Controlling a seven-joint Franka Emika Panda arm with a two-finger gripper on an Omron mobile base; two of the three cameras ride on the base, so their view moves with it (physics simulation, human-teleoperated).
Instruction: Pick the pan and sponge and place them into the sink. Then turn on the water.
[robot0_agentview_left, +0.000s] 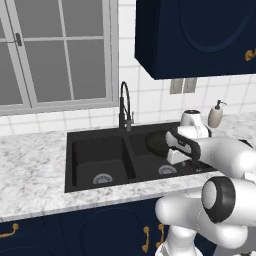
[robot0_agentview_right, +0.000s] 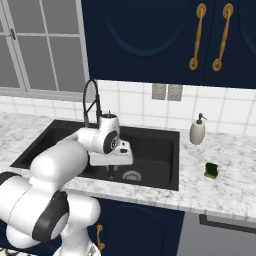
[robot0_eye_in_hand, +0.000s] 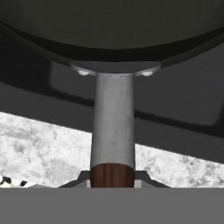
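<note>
The hand (robot0_eye_in_hand: 112, 177) is clamped on the handle of the pan (robot0_agentview_left: 159, 141), holding it over the right basin of the sink (robot0_agentview_left: 95, 162). The sponge (robot0_agentview_right: 212, 170) lies on the counter (robot0_agentview_right: 225, 187), well right of the sink.

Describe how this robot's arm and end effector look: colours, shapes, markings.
The arm is built of glossy white, rounded, bulbous shells joined by dark grey rings at the joints. The wrist carries a dark band. The end effector is a flat white block with two small dark fingers. No cables or markings are visible.
</note>
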